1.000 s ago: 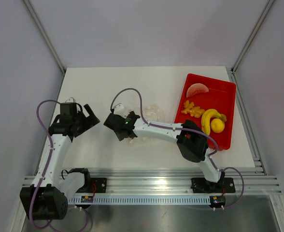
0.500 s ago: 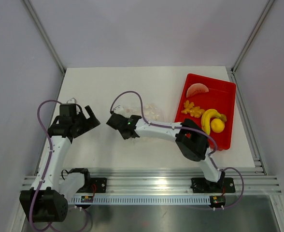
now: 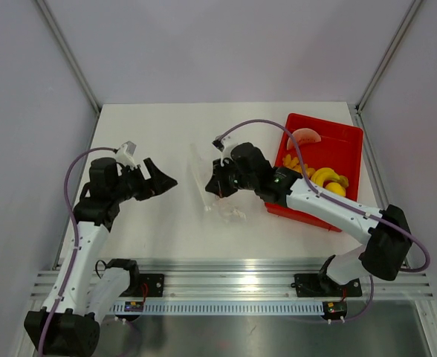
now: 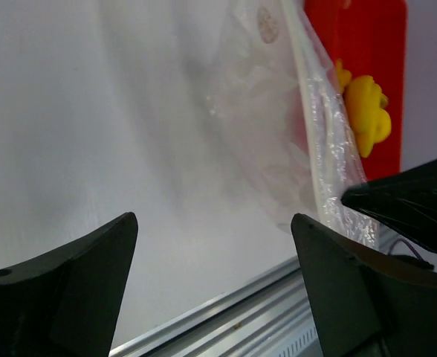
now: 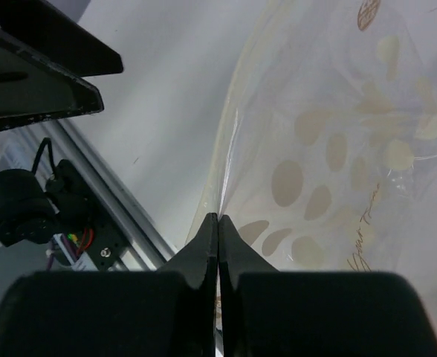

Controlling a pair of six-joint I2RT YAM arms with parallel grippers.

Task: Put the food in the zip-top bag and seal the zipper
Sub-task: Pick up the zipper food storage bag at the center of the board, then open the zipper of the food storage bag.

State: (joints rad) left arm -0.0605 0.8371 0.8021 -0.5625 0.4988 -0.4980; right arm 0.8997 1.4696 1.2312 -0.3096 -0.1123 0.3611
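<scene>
The zip-top bag (image 3: 204, 186) (image 5: 337, 149) (image 4: 278, 111) hangs lifted off the table, its spotted face showing in the right wrist view. My right gripper (image 3: 217, 186) (image 5: 218, 217) is shut on the bag's edge, beside a pale strip that may be the zipper (image 4: 315, 119). My left gripper (image 3: 164, 178) (image 4: 212, 223) is open and holds nothing, a short way left of the bag. The food lies in the red tray (image 3: 348, 149): a watermelon slice (image 3: 304, 137), orange knobbly pieces (image 3: 293, 165), a banana (image 3: 322, 178) and a yellow lump (image 3: 336, 190) (image 4: 367, 111).
The red tray stands at the table's right side, right behind my right arm. A metal rail (image 3: 226, 279) runs along the near edge. White walls close in the table on the left, back and right.
My right gripper has shut on the bag and lifted it off the table. My left gripper has moved right towards the bag and narrowed slightly.
</scene>
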